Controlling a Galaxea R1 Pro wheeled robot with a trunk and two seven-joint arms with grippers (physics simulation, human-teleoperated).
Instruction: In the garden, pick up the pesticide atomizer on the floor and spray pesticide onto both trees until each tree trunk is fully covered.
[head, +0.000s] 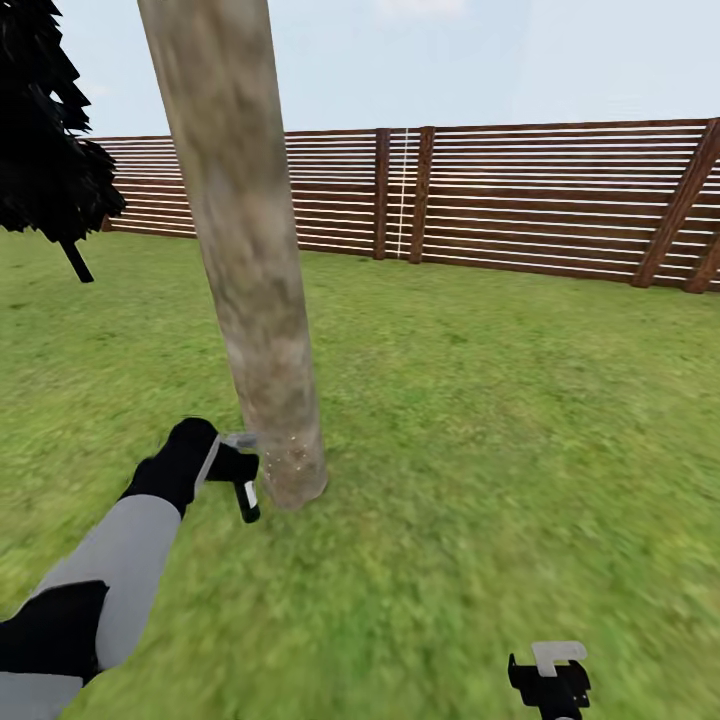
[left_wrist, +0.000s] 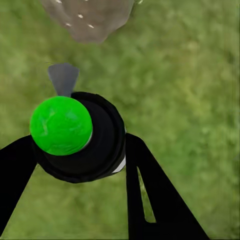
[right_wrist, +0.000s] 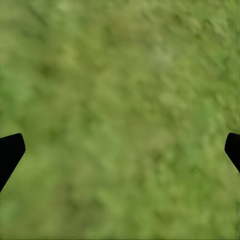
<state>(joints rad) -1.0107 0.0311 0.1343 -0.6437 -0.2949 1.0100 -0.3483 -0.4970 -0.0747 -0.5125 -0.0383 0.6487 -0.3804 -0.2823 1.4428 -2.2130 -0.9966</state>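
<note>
Your left hand (head: 237, 470) pinches the stubby black green-capped pesticide atomizer (head: 246, 498) just beside the thick mottled grey-brown tree trunk (head: 250, 290). Open green lawn (head: 480, 420) stretches to the brown slatted fence (head: 540, 200). Your right hand (head: 550, 680) hangs spread.

right end effector (right_wrist: 120, 150) | fingertips (right_wrist: 10, 150) spread wide apart | above blurred lawn (right_wrist: 120, 75)

The black pesticide atomizer (head: 246, 492) with its pale band hangs nozzle-high just at 9 o'clock of the thick, mottled, slightly leaning tree trunk (head: 250, 270), whose base carries pale specks on the lawn (head: 480, 420).
</note>
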